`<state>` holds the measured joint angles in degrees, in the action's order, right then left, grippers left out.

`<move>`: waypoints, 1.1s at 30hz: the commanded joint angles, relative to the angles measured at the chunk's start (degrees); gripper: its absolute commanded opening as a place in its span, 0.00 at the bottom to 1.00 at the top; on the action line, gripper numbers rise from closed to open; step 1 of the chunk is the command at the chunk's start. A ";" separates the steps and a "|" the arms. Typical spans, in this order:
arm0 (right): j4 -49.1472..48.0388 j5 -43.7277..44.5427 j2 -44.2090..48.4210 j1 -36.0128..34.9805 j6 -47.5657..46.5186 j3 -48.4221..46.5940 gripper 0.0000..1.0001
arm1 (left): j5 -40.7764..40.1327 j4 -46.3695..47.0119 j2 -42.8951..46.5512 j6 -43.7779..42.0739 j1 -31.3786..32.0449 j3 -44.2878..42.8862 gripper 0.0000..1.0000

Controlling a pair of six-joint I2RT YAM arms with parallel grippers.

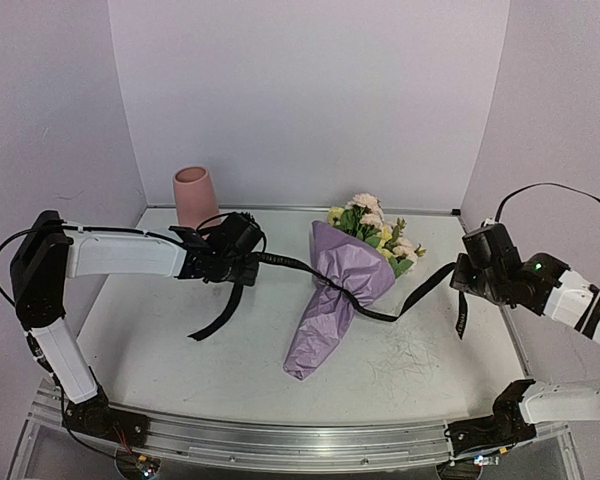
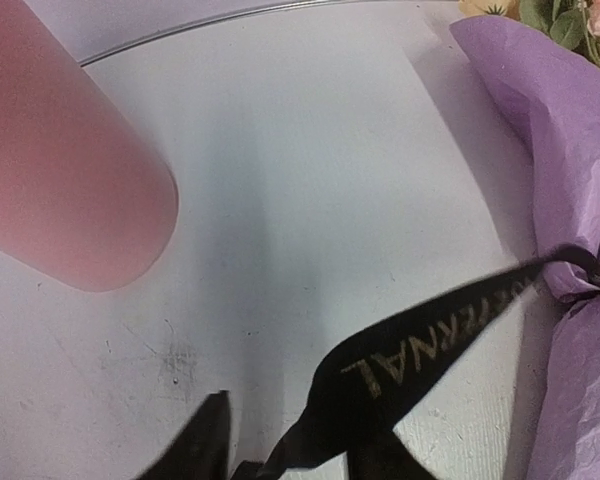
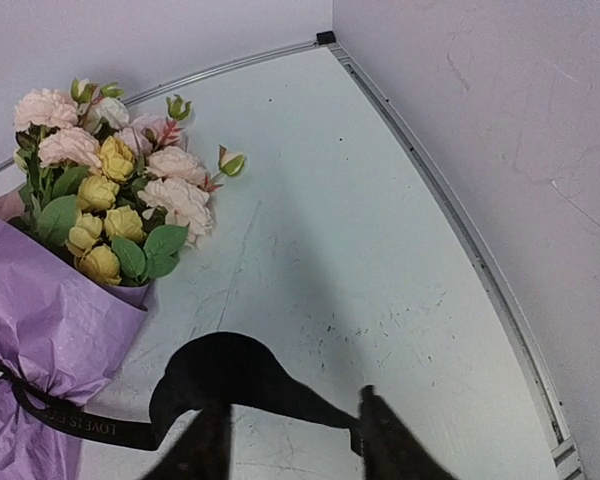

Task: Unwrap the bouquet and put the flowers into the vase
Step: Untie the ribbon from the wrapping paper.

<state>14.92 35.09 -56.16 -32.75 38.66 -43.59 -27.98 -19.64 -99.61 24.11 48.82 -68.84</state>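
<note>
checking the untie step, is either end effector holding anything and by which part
A ribbon end sits between the fingers of the left end effector and of the right end effector, and both are clamped on the ribbon.

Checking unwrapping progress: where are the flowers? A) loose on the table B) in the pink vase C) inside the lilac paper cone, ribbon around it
C: the pink, cream and yellow flowers sit in the crinkled lilac paper cone, black ribbon around its waist.
</note>
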 commanded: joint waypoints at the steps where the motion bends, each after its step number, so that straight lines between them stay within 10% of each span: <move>1: -0.73 -6.06 -3.69 0.23 -4.01 -1.61 0.86 | 3.81 -0.06 2.67 0.27 -0.13 -1.24 0.67; 13: -9.65 -21.16 -4.48 0.23 -10.84 0.22 0.93 | 21.88 1.19 0.36 -3.89 1.11 -5.04 0.77; 33: 7.07 13.19 4.68 0.23 -2.88 -6.59 0.98 | 29.66 2.72 -6.67 -4.60 5.95 -7.71 0.67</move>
<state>16.67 41.14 -52.48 -32.67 35.55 -46.55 0.91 -18.96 -105.45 19.53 54.17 -73.93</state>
